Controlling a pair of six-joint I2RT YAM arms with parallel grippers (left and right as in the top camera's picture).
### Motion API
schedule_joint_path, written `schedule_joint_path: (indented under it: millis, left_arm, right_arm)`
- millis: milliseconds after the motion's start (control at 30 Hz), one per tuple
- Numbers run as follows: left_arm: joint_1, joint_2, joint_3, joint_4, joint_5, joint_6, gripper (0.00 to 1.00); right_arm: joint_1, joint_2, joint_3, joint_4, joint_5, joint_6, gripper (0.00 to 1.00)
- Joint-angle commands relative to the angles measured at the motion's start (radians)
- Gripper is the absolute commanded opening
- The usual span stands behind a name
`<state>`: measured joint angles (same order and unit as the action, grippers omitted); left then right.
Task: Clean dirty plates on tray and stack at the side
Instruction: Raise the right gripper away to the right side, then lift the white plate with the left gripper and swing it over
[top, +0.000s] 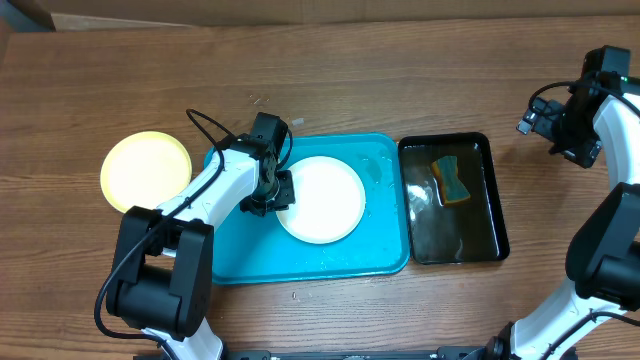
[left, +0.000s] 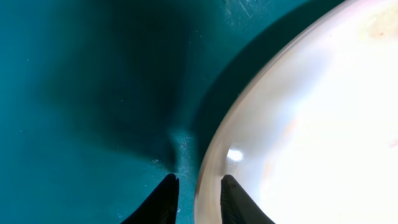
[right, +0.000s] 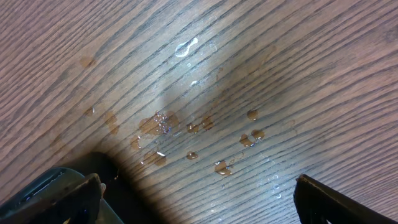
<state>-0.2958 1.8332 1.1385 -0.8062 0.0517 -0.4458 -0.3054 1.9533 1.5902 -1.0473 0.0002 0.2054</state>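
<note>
A white plate (top: 325, 200) lies in the middle of the turquoise tray (top: 240, 260). My left gripper (top: 281, 191) is at the plate's left rim. In the left wrist view the plate (left: 311, 112) fills the right side, with a faint orange tint near its far edge. The left gripper (left: 198, 190) has one finger on the tray floor (left: 74, 93) and the other over the plate, part open astride the rim. A pale yellow-green plate (top: 146, 170) sits on the table left of the tray. Only these two plates show. My right gripper (top: 562, 128) is open and empty at the far right.
A glossy black tray (top: 480, 245) with water and a yellow-blue sponge (top: 451, 179) stands right of the turquoise tray. In the right wrist view the open right gripper (right: 199, 193) hovers over wet wood with brownish drops (right: 193, 127), the black tray's corner (right: 43, 196) at lower left.
</note>
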Motion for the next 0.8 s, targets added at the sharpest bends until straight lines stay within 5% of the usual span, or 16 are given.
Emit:
schedule_joint_path:
  millis: [0,200,400,767]
  left_arm:
    - [-0.006,0.011,-0.006,0.003,0.001,0.009,0.25]
    - [-0.006,0.025,-0.006,0.010,0.004,0.008,0.24]
    - [0.008,0.032,0.000,0.006,0.027,0.019,0.04]
    - [0.009,0.010,0.271,-0.224,-0.104,0.047,0.04]
  right_arm:
    - [-0.001,-0.014,0.020,0.006,-0.001,0.005,1.00]
    - [-0.001,-0.014,0.020,0.006,-0.001,0.005,1.00]
    - [-0.001,-0.014,0.020,0.006,-0.001,0.005,1.00]
    - [-0.001,-0.014,0.020,0.006,-0.001,0.005,1.00]
